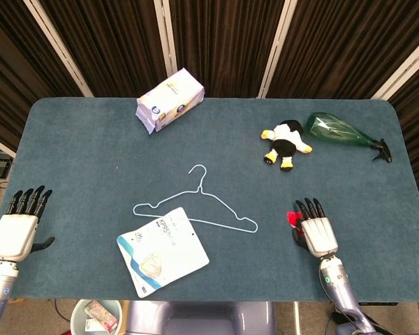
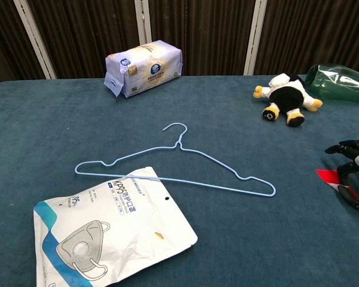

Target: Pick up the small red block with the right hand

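Observation:
The small red block (image 1: 292, 220) lies on the blue table near the front right; in the chest view the red block (image 2: 329, 177) shows at the right edge. My right hand (image 1: 317, 231) sits just right of it, palm down. Its fingers (image 2: 346, 147) arch above the block and the thumb (image 2: 350, 198) reaches in low beside it. I see a gap between fingers and block, which still rests on the cloth. My left hand (image 1: 18, 227) hovers over the table's front left corner, fingers straight and apart, holding nothing.
A light blue wire hanger (image 1: 193, 206) and a KN95 mask packet (image 1: 162, 250) lie mid-table. A tissue pack (image 1: 170, 99) is at the back. A penguin plush (image 1: 286, 144) and a green spray bottle (image 1: 342, 130) sit back right. The table's front edge (image 1: 265, 299) is close behind my right hand.

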Controlling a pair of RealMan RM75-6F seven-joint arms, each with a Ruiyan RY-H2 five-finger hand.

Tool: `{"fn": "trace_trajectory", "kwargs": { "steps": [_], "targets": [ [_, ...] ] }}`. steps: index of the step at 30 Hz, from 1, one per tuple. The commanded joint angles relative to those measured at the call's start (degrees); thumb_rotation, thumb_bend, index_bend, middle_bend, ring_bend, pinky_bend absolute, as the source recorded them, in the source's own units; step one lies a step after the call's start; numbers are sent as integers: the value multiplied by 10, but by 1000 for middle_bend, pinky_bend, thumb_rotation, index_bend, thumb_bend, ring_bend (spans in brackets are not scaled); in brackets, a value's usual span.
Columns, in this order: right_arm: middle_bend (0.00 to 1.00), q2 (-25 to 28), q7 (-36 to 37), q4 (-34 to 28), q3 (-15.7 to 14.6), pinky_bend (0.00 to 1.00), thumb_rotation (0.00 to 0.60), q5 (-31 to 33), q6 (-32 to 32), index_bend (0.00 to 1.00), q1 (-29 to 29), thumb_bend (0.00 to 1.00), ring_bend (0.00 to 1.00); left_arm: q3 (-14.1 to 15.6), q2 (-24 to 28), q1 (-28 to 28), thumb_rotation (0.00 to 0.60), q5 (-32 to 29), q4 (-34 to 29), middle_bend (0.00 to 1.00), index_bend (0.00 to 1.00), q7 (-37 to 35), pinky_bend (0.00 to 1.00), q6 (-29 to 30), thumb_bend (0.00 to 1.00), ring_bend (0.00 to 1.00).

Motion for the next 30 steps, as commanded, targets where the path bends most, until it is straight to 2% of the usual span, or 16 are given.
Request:
{"fn": "trace_trajectory", "kwargs": {
  "steps": [1,11,16,21,25,30],
  "targets": [
    [110,4,4,1,3,0,600,2,-2,709,3,641,0,0,0,0,600,-2,-1,0,0,1,0,-1,135,0],
    [114,26,3,45,33,0,600,12,-22,711,43,641,0,-2,-1,0,600,-7,0,0,0,3,0,1,136,0],
    [116,39,7,100,69,0,600,26,-46,706,92,641,0,-2,-4,0,600,-9,-1,0,0,10,0,1,136,0],
    [117,59,17,122,93,0,600,29,-15,702,117,641,0,-3,-4,0,600,-13,-4,0,0,13,0,2,136,0],
    [109,89,23,77,100,0,600,21,64,686,98,641,0,-3,0,1,600,-13,-7,0,0,9,0,3,136,0],
    [103,142,-19,-57,77,0,600,7,165,660,24,641,0,0,9,3,600,-3,-12,0,0,-6,0,10,136,0]
  ]
}}
